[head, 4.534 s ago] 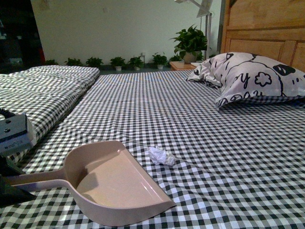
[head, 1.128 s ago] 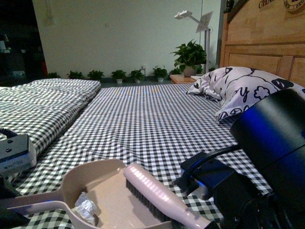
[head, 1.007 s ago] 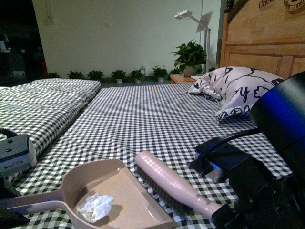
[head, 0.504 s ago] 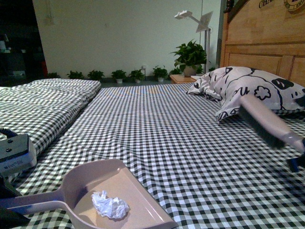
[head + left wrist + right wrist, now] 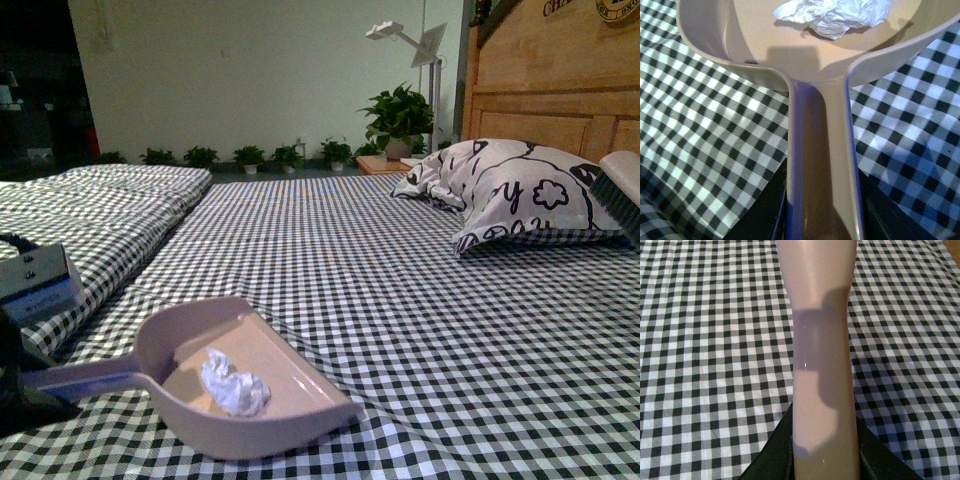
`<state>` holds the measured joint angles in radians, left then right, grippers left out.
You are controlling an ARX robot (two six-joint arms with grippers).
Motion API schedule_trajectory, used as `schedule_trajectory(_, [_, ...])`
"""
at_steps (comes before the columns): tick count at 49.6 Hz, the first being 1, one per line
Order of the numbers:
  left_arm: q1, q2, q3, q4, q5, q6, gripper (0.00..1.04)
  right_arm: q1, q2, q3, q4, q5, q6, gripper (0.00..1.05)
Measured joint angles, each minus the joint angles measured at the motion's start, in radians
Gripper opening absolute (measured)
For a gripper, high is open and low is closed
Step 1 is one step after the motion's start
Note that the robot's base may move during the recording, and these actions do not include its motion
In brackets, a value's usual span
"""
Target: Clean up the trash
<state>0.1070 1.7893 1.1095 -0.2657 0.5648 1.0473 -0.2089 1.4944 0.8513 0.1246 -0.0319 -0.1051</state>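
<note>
The trash (image 5: 234,381) now lies inside the dustpan (image 5: 290,352), no longer loose on the bed (image 5: 400,270). The brush (image 5: 622,195) has pulled away to the far right, above the bed. Left fingers stay clamped on the dustpan handle (image 5: 822,165), right fingers on the brush handle (image 5: 821,355). Sweeping looks finished; emptying the pan likely remains.

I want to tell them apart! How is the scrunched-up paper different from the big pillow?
The crumpled paper wad is plain white; the pillow is white with black drawings. The wad is far smaller than the pillow. The wad lies inside the beige dustpan, near the camera, while the pillow rests on the checked bedsheet by the wooden headboard. Both look soft and wrinkly.
</note>
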Motion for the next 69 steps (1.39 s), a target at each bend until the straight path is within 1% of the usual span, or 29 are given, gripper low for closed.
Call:
schedule_trajectory(9, [-0.002,-0.101,0.012,0.053,0.027,-0.174,0.28,-0.012,-0.064,-0.01,-0.011,-0.023,0.0,0.19])
schedule_trajectory(11, [-0.004,-0.14,0.012,0.084,0.023,-0.236,0.28,-0.016,-0.082,-0.01,-0.012,-0.025,0.0,0.19])
schedule_trajectory(14, [-0.005,-0.171,0.012,0.115,0.004,-0.282,0.28,-0.019,-0.098,-0.012,-0.011,-0.024,0.0,0.19])
schedule_trajectory(17, [-0.01,-0.225,0.012,0.166,-0.064,-0.383,0.28,-0.02,-0.133,-0.028,0.018,-0.007,-0.024,0.19])
schedule_trajectory(18, [-0.012,-0.246,0.01,0.184,-0.096,-0.43,0.28,-0.022,-0.149,-0.032,0.021,-0.008,-0.026,0.19])
schedule_trajectory(21, [-0.013,-0.293,-0.005,0.208,-0.153,-0.508,0.28,-0.027,-0.187,-0.039,0.031,-0.014,-0.025,0.19])
schedule_trajectory(28, [-0.013,-0.393,-0.052,0.215,-0.232,-0.639,0.28,-0.036,-0.278,-0.056,0.051,-0.045,-0.01,0.19])
schedule_trajectory(32, [-0.016,-0.486,-0.099,0.211,-0.272,-0.716,0.28,-0.048,-0.37,-0.076,0.054,-0.1,0.018,0.19])
schedule_trajectory(36, [-0.018,-0.564,-0.131,0.188,-0.291,-0.756,0.28,-0.07,-0.441,-0.089,0.049,-0.148,0.052,0.19])
schedule_trajectory(40, [-0.018,-0.65,-0.165,0.168,-0.332,-0.797,0.28,-0.106,-0.52,-0.105,0.034,-0.195,0.095,0.19])
schedule_trajectory(45, [-0.018,-0.723,-0.202,0.159,-0.381,-0.818,0.28,-0.143,-0.584,-0.121,0.018,-0.232,0.128,0.19])
schedule_trajectory(49, [-0.018,-0.801,-0.236,0.11,-0.397,-0.851,0.28,-0.185,-0.648,-0.141,0.004,-0.282,0.163,0.19])
schedule_trajectory(61, [-0.027,-0.982,-0.297,-0.022,-0.365,-0.891,0.28,-0.282,-0.759,-0.161,-0.036,-0.415,0.223,0.19])
schedule_trajectory(69, [-0.033,-1.034,-0.322,-0.049,-0.364,-0.896,0.28,-0.303,-0.787,-0.161,-0.048,-0.454,0.243,0.19])
